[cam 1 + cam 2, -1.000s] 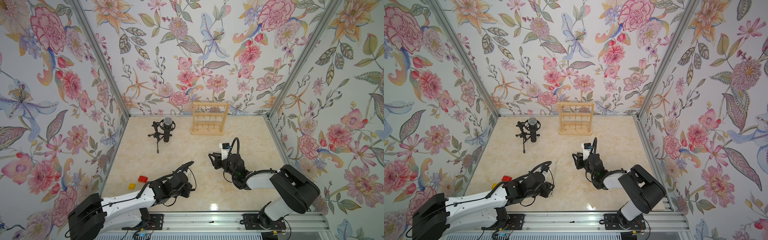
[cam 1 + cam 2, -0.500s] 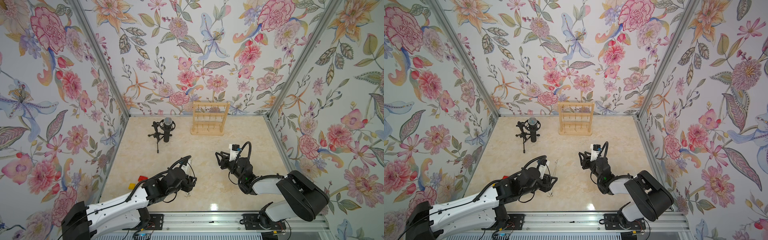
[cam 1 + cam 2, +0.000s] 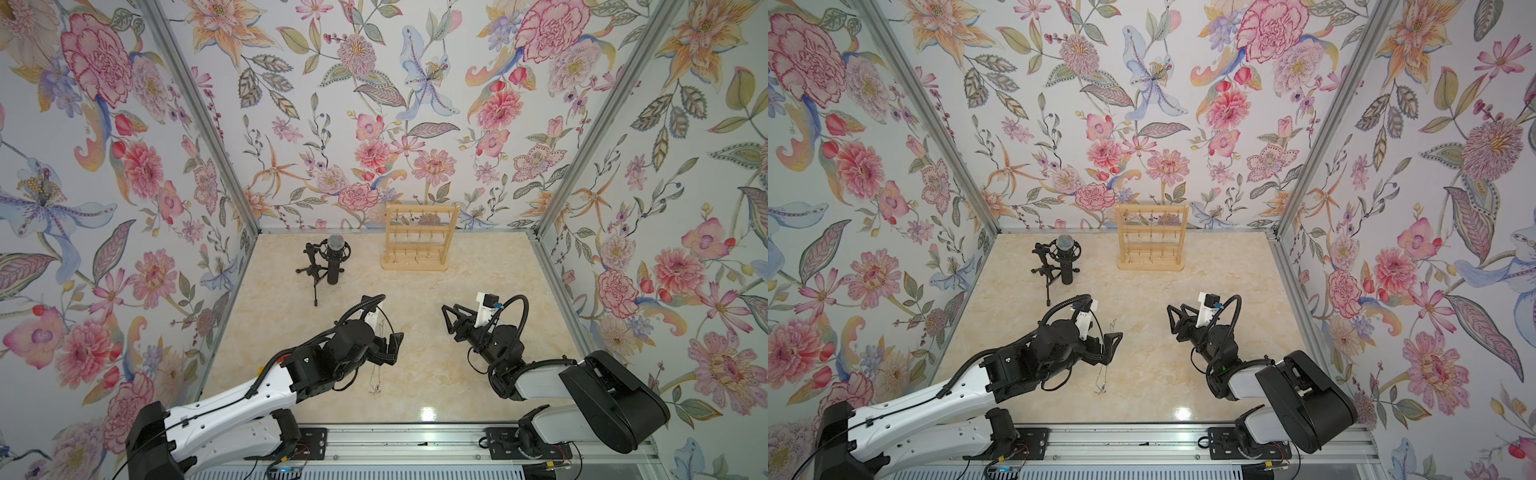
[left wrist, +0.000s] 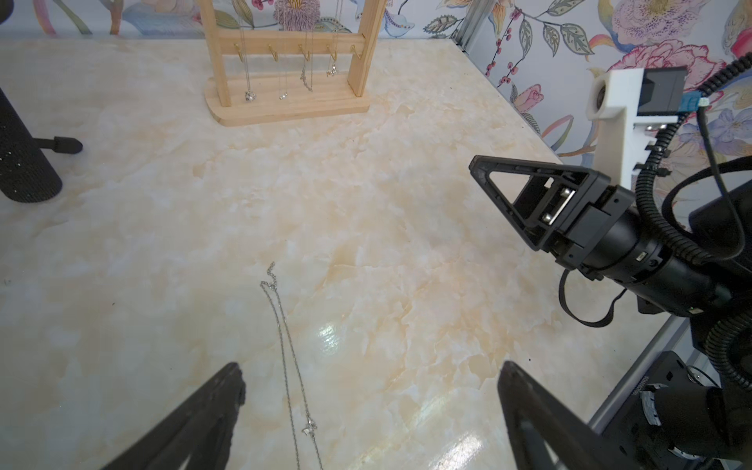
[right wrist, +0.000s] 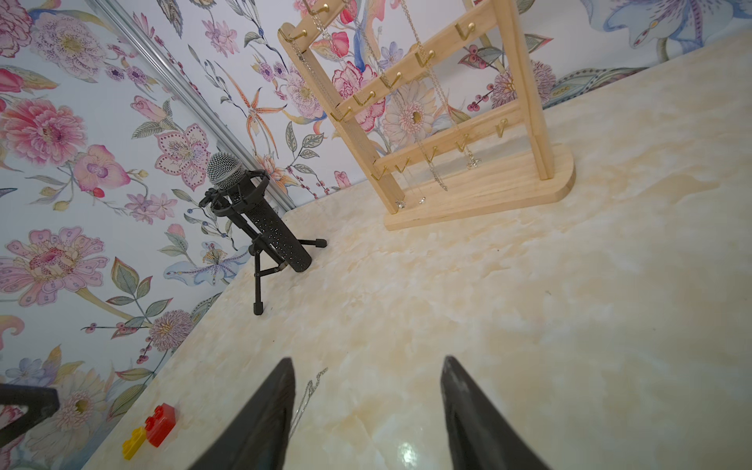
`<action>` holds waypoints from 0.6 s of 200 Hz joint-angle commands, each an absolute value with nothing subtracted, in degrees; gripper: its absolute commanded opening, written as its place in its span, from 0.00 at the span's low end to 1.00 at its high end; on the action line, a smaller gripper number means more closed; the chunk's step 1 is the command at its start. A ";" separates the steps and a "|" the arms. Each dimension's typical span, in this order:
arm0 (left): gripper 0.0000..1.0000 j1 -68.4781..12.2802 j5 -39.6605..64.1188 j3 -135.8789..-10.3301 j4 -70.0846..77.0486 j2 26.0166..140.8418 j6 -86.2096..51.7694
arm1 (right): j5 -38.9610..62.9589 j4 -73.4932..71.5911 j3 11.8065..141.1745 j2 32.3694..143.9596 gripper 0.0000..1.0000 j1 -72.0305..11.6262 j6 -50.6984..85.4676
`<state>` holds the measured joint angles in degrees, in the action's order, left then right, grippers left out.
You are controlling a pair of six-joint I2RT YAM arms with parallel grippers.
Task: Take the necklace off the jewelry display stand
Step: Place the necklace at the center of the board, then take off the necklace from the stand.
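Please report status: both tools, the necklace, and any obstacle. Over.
Left tool open, right tool open, both empty. Necklace off stand, flat on table by left tool. Mic aside, nothing blocking.

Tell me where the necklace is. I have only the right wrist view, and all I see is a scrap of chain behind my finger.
Observer: The necklace lies stretched out on the table, off the stand, and nothing is holding it.
Operator: Report the left gripper.
Observer: The left gripper is open, with its fingers on either side of the chain and not touching it.
Operator: Confirm my finger is clear of it.
Observer: Clear. In a top view the right gripper sits off to the side, with bare table between it and the chain.
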<state>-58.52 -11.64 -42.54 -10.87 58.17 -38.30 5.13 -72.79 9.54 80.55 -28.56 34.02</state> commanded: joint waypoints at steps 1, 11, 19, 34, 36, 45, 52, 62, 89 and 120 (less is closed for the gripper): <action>0.99 -58.03 -14.67 -46.31 -1.17 62.70 -32.81 | 6.35 -79.50 8.31 79.70 0.63 -27.65 35.92; 0.99 -57.51 -14.20 -47.91 2.47 65.57 -31.44 | 6.34 -80.27 7.87 79.64 0.64 -27.25 35.95; 0.99 -57.06 -13.57 -49.20 5.02 67.64 -30.41 | 6.12 -80.49 7.61 79.63 0.65 -26.97 36.35; 0.99 -55.74 -11.30 -51.81 8.61 71.51 -29.17 | 5.83 -80.71 7.15 79.49 0.66 -26.48 36.77; 0.99 -55.44 -11.11 -52.20 8.92 72.02 -29.09 | 5.81 -80.75 7.15 79.46 0.66 -26.48 36.86; 0.99 -54.55 -9.70 -53.84 10.30 74.17 -28.75 | 5.27 -80.86 6.75 79.19 0.67 -26.50 36.79; 0.99 -53.64 -8.55 -55.20 11.50 75.82 -28.86 | 4.67 -80.88 6.59 78.98 0.67 -26.39 36.82; 0.99 -52.16 -6.23 -57.33 13.25 78.10 -29.66 | 3.88 -80.84 6.29 78.61 0.68 -26.37 36.74; 0.99 -50.43 -2.92 -63.50 17.27 83.53 -29.95 | 2.30 -80.85 5.98 78.86 0.68 -26.37 37.06; 0.99 -49.58 -2.12 -70.17 19.77 89.10 -29.44 | 1.76 -81.30 6.24 80.15 0.69 -26.32 37.43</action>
